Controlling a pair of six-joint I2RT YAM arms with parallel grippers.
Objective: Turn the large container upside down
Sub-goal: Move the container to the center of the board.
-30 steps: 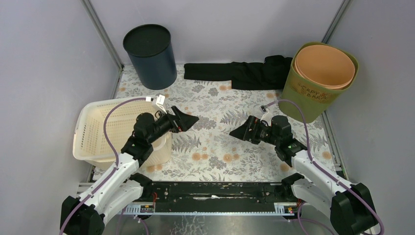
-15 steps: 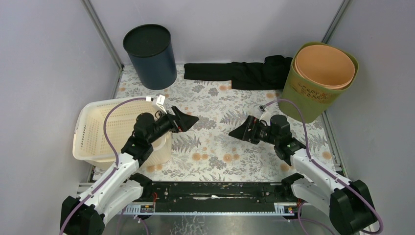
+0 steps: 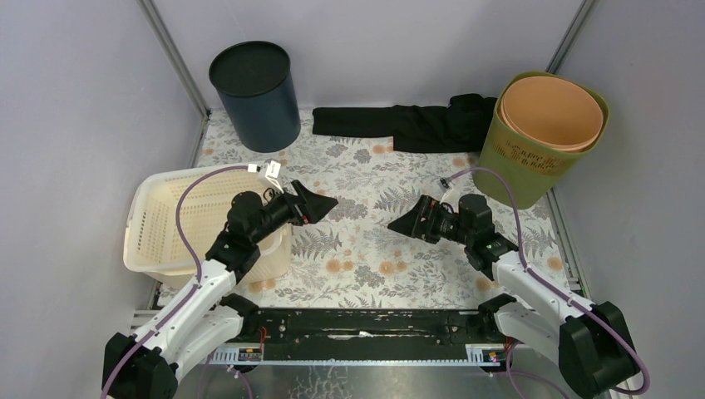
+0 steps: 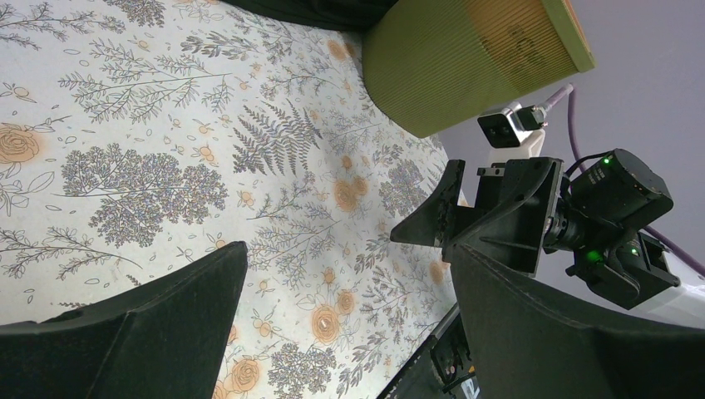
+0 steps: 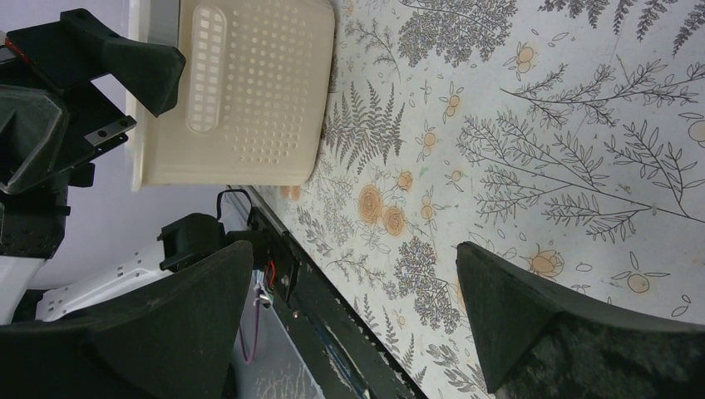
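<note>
Three containers show in the top view. A wide cream perforated basket (image 3: 143,226) stands upright at the left, opening up; it also shows in the right wrist view (image 5: 249,91). A ribbed green bin (image 3: 515,162) leans at the back right with an orange bin (image 3: 553,112) nested inside. A dark navy bin (image 3: 258,96) stands at the back left with a flat closed face up. My left gripper (image 3: 322,202) hovers open beside the basket's right wall. My right gripper (image 3: 401,221) hovers open at mid-table, facing it. Neither holds anything (image 4: 349,249) (image 5: 353,248).
A black cloth (image 3: 399,125) lies along the back edge between the navy bin and the green bin. The floral mat (image 3: 366,258) covers the table. Grey walls close in on three sides. The black rail (image 3: 357,328) runs along the near edge.
My right gripper has crept slightly to the left. The left arm and all containers have stayed put.
</note>
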